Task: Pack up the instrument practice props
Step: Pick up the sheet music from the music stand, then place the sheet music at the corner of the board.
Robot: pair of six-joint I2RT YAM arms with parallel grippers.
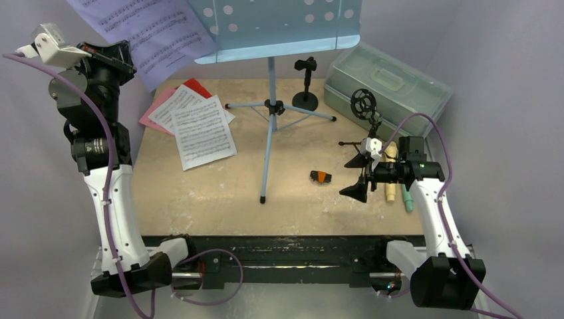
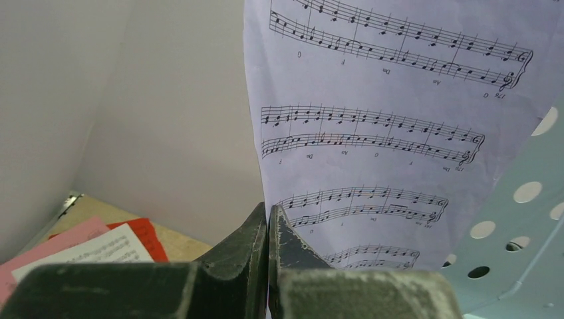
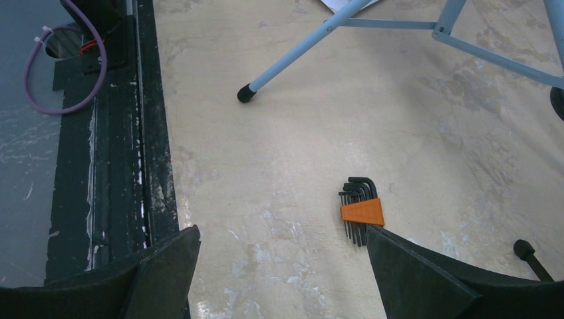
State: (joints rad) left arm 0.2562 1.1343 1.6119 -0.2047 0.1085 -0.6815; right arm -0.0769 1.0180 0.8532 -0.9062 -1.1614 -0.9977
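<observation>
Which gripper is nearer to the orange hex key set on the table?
Right. The right gripper hangs open just beside the hex key set. The left gripper is raised at the far left corner, shut on a music page.

You get bright, even overhead light; soft shadows on table point(image 1: 279, 212); fingers point(image 2: 292, 256) blur near left wrist lens.

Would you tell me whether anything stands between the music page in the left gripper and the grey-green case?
Yes. The pale-blue rack stands on its tripod between the music page, pinched in the left gripper, and the case. A black mic holder stands beside the case, whose lid looks closed.
</observation>
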